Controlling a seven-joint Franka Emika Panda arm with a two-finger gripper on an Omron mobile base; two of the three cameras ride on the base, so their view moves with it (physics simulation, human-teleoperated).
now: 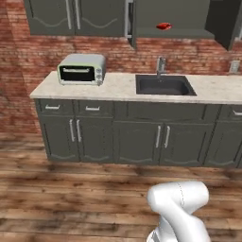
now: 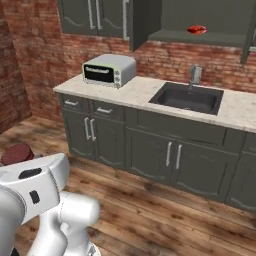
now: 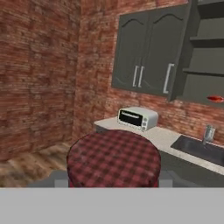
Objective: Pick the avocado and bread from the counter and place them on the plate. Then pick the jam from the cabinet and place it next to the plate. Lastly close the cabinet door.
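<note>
One squat red thing (image 1: 163,26) on the cabinet shelf (image 1: 179,34) looks rigid and light, so I'd grip its sides; hand (image 3: 112,180) clamps a plaid-topped jar (image 3: 113,159).

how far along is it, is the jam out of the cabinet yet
Yes. The jam is in the gripper and the cabinet door stands open, so both steps remain. The fingers are shut on the jam, a red plaid round thing, away from the counter. Avocado and bread: cannot confirm.

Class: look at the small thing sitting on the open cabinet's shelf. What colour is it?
It is bright red, clearest in the right base view.
</note>
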